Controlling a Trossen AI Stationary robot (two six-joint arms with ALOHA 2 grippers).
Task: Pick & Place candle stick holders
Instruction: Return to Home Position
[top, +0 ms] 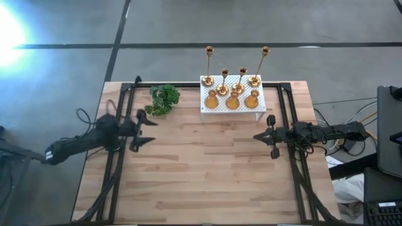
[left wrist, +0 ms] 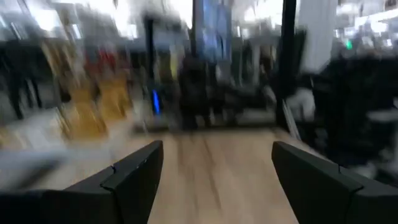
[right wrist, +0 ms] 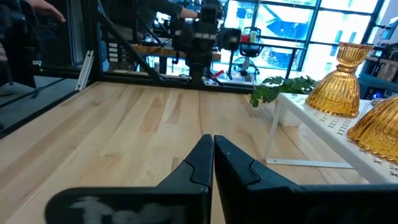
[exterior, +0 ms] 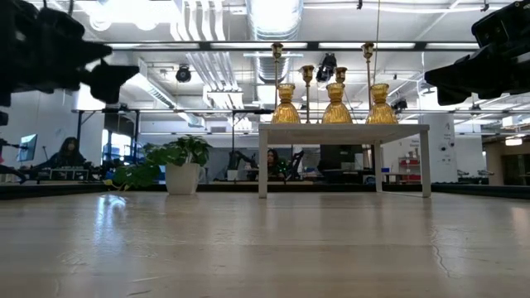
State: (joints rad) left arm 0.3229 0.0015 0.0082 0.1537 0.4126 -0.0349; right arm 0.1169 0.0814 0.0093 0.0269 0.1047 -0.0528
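Brass-gold candle stick holders (top: 233, 100), seven pieces: all are stood on the white perforated shelf (top: 221, 108) at the middle of the far edge of the wooden table (top: 201, 182). Three squat bulb-shaped pieces are ranged along the shelf's front; four thin-stemmed pieces of differing heights are ranged behind them. Green leafy plant (top: 164, 99) is set just beside the shelf, on its left. Left gripper (top: 152, 130) is held over the table's left side, near the plant, fingers spread wide, nothing grasped. Right gripper (top: 256, 135) is held over the right side, near the shelf's right end, fingers pressed together on nothing.
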